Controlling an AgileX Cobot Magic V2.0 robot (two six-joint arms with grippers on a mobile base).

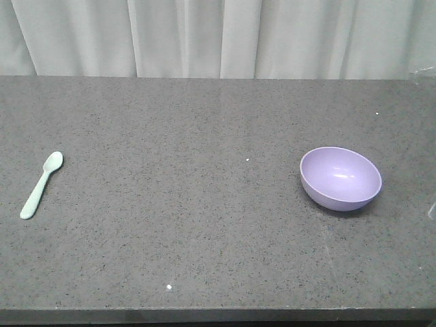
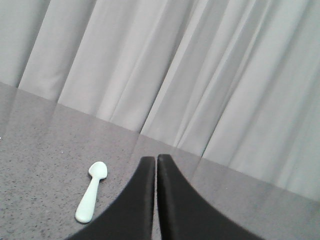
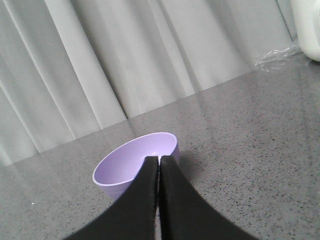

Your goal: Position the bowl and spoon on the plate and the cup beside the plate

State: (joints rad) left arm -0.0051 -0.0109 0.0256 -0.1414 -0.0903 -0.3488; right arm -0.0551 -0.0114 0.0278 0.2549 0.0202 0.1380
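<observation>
Facing the spoon [image 1: 41, 185] at desk [image 1: 204, 231] left and the bowl [image 1: 340, 178] at right, left gripper [image 2: 156, 158] and right gripper [image 3: 158, 159] sit pinched together, empty; opening before descending looks wise; plate, cup apparently off-frame.

The left gripper [image 2: 156, 159] hangs above the countertop [image 2: 35, 150], its two black fingers pressed together with nothing between them. The right gripper [image 3: 159, 159] is posed the same way above that countertop (tips meeting, empty), pointing toward its far edge.

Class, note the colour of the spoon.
The spoon is pale mint green, clearest in the exterior front-facing view.
</observation>
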